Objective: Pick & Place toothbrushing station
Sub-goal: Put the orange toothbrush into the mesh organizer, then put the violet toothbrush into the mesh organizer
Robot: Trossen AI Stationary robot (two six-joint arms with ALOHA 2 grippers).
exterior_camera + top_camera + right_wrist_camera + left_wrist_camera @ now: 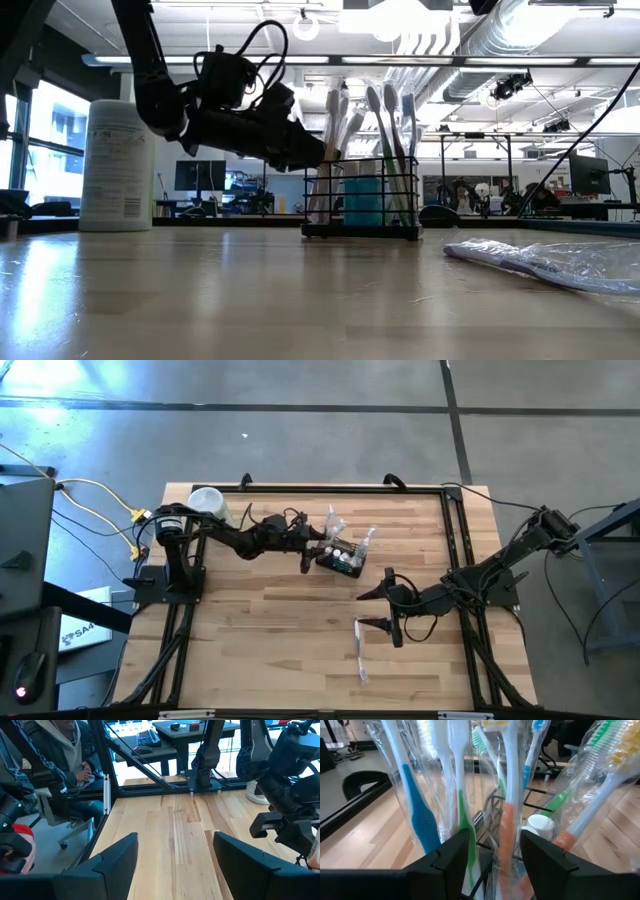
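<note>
The toothbrushing station (341,563), a small black wire caddy, is standing upright on the counter (280,640) toward its far middle, directly in front of the left tool (316,554). It is holding several wrapped toothbrushes (385,125) that are leaning out over its rim, along with a teal cup (362,201) inside.

The left tool is sitting right up against the caddy's near side. In the left wrist view its two dark fingers (451,855) are standing apart, with a wrapped orange-handled brush (506,840) and the wire rim showing in the gap; nothing looks clamped between them. I'd judge the caddy is already set down and the tool is letting go, though a grip about to begin would look much the same.

Farther out, the right tool (384,608) is waiting over the counter's near right part, well apart from the caddy, its jaws wide and empty. Just beside it a loose wrapped toothbrush (359,650) is lying flat on the wood, which suggests one item may be left to place. A white cylindrical container (207,503) is standing behind the left arm, near its base. A seated person (60,755) is showing beyond the counter's edge in the right wrist view.
</note>
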